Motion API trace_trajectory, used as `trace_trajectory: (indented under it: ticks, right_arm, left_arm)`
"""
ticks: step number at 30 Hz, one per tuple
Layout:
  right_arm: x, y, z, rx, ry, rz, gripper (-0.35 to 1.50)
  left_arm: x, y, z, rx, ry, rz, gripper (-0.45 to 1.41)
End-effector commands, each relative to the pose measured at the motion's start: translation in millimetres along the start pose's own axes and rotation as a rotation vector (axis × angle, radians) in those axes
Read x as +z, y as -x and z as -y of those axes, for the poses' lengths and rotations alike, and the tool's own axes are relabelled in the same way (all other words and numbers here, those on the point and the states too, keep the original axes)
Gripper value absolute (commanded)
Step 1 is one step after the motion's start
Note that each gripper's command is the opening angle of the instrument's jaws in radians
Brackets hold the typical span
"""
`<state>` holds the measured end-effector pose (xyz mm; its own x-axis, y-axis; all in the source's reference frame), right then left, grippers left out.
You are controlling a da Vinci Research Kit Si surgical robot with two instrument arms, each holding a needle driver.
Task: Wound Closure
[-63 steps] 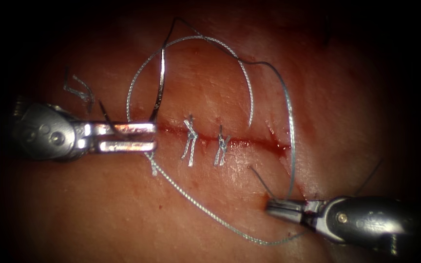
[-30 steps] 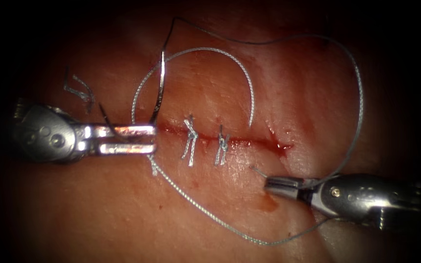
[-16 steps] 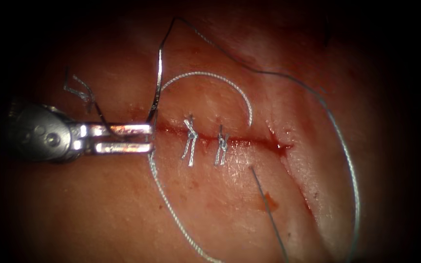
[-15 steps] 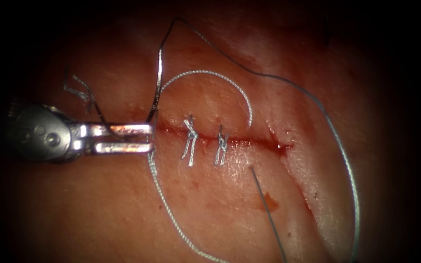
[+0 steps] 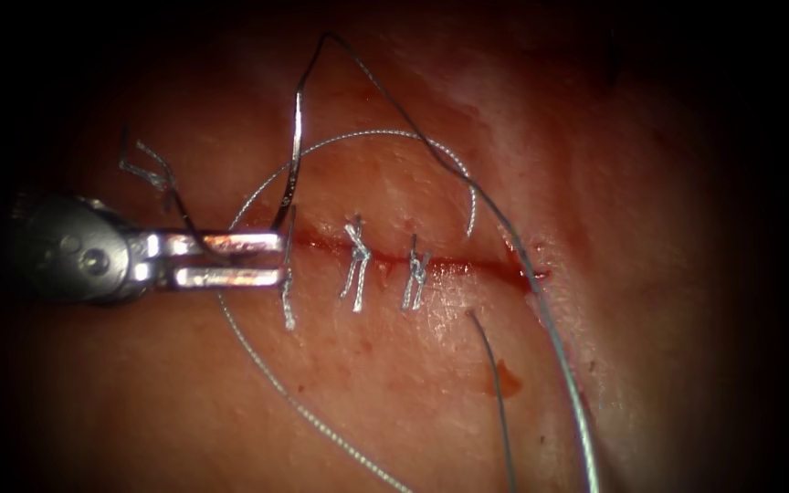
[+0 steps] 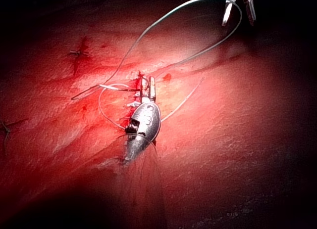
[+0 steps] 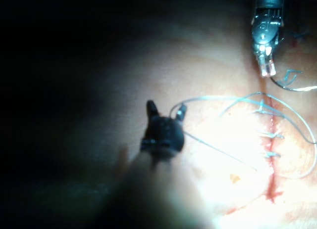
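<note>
1. Tissue point(image 5: 394, 402): cut point(image 5: 468, 265) runs across the middle of the endoscope view. It is closed mid-length and gapes a little at its right end.
2. L tool point(image 5: 282, 257): lies at the cut's left end with a plain gap between its jaws, confirmed in the L wrist view point(image 6: 147, 84). Position unchanged over the last 2 s.
3. R tool point(image 7: 166, 109): 1 s ago it was below the cut's right end, clamped on thread. It now sits well clear of the cut with its jaws spread, as the L wrist view also shows point(image 6: 238, 11). Thread runs up to one jaw. Grip not confirmed.
4. Thread point(image 5: 550, 329): the strand that bowed far right now runs straighter, from the needle's top across the cut's right end. The pale loop has widened and now crosses the L tool's jaws. Judgement: slack drawn along, right-end stitch not yet tied.
5. Needle point(image 5: 297, 146): stands steeply above the cut's left end, curves on behind the L tool's upper jaw and comes out again above the tool, further left. Cannot tell if it is in the tissue.
6. Knotted stitches point(image 5: 356, 260): at least three, undisturbed.
7. Cut ends of thread point(image 5: 152, 169): above the L tool.
8. Red fluid point(image 5: 504, 376): small spot below the cut.
9. Writing/brands: none legible.
</note>
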<state>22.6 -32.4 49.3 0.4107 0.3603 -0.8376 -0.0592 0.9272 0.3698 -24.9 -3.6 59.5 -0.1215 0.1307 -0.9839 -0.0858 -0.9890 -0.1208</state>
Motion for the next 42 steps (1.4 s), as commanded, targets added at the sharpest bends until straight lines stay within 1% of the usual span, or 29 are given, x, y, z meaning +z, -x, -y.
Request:
trace_trajectory:
  ticks: [1,3,4,5,6,7,8,9,11,12,13,15,16,17,18,20,21,23,24,26,28,31,33,34,35,36,39,42]
  right_arm:
    - [0.6,2.1,-1.8,0.002,0.018,0.018,1.23]
    - [0.1,3.8,-3.9,0.007,0.045,0.038,1.25]
    - [-0.3,5.2,-5.7,0.006,0.064,0.041,1.25]
    - [-0.5,5.8,-6.5,0.008,0.075,0.046,1.25]
    - [-0.5,5.8,-6.5,0.008,0.075,0.046,1.25]
    - [-0.8,7.2,-8.5,0.002,0.112,0.053,1.23]
    - [-0.8,7.8,-9.4,0.005,0.133,0.056,1.23]
    - [-0.6,8.7,-11.0,0.006,0.191,0.067,1.23]
    - [0.7,10.3,-13.4,0.008,0.246,0.076,1.26]
    - [1.1,10.7,-14.0,0.011,0.242,0.063,1.26]
    - [2.3,11.7,-15.0,0.011,0.243,0.044,1.25]
    - [4.5,13.1,-15.7,-0.011,0.237,0.042,1.25]
    - [5.1,13.6,-15.8,-0.015,0.230,0.041,1.23]
    - [5.1,13.6,-15.8,-0.015,0.230,0.041,1.23]
    - [6.6,14.9,-15.9,-0.038,0.216,0.038,1.13]
    - [7.9,15.9,-15.9,-0.054,0.217,0.038,1.13]
    - [7.9,15.9,-15.9,-0.054,0.217,0.038,1.13]
    - [9.3,16.9,-15.7,-0.065,0.212,0.037,1.11]
    - [10.5,17.5,-15.7,-0.071,0.217,0.034,1.10]
    - [11.5,17.5,-15.7,-0.073,0.222,0.036,1.10]
    - [12.8,17.0,-15.9,-0.080,0.230,0.039,1.10]
    - [13.8,16.6,-16.2,-0.089,0.236,0.033,1.10]
    - [14.4,16.4,-16.4,-0.088,0.235,0.030,0.98]
    - [14.5,16.4,-16.5,-0.088,0.221,0.027,0.52]
    - [14.5,16.4,-16.5,-0.088,0.215,0.026,0.22]
    - [14.3,16.4,-16.6,-0.089,0.199,0.023,-0.35]
    - [13.5,16.3,-16.4,-0.090,0.177,0.025,-0.35]
    - [11.5,16.0,-15.1,-0.093,0.167,0.025,-0.35]
  left_arm:
    - [0.5,0.6,-0.1,0.001,0.001,-0.002,-0.45]
    - [0.4,0.6,-0.1,0.001,0.002,-0.002,-0.45]
    - [0.3,0.6,0.0,0.000,0.002,-0.003,-0.45]
    - [0.3,0.6,0.0,0.000,0.003,-0.003,-0.45]
    - [0.3,0.6,0.0,0.000,0.003,-0.003,-0.45]
    - [0.3,0.6,0.0,0.000,0.003,-0.003,-0.45]
    - [0.3,0.6,0.0,0.000,0.003,-0.003,-0.45]
    - [0.3,0.6,0.0,0.000,0.002,-0.006,-0.45]
    - [0.3,0.6,0.0,0.000,0.001,-0.005,-0.45]
    - [0.3,0.6,0.0,0.000,0.001,-0.005,-0.45]
    - [0.4,0.6,0.0,0.000,-0.001,-0.007,-0.45]
    - [0.6,0.7,-0.1,0.001,-0.003,-0.007,-0.45]
    - [0.6,0.7,-0.1,0.001,-0.003,-0.007,-0.45]
    - [0.6,0.7,-0.1,0.001,-0.003,-0.007,-0.45]
    - [0.7,0.7,-0.1,0.001,-0.001,-0.008,-0.45]
    - [0.6,0.7,-0.1,0.001,0.000,-0.008,-0.45]
    - [0.6,0.7,-0.1,0.001,0.000,-0.008,-0.45]
    - [0.6,0.7,-0.1,0.001,0.000,-0.008,-0.45]
    - [0.6,0.7,-0.1,0.001,0.000,-0.008,-0.45]
    - [0.6,0.7,-0.1,0.001,0.000,-0.008,-0.45]
    - [0.6,0.7,-0.1,0.001,0.000,-0.008,-0.45]
    - [0.6,0.6,-0.2,0.001,0.000,-0.008,-0.45]
    - [0.6,0.6,-0.2,0.001,0.000,-0.008,-0.45]
    - [0.6,0.6,-0.2,0.001,0.000,-0.008,-0.45]
    - [0.6,0.6,-0.2,0.001,0.000,-0.008,-0.45]
    - [0.6,0.6,-0.2,0.001,0.000,-0.008,-0.45]
    - [0.5,0.6,-0.2,0.001,0.000,-0.008,-0.45]
    - [0.5,0.6,-0.2,0.001,0.001,-0.009,-0.45]
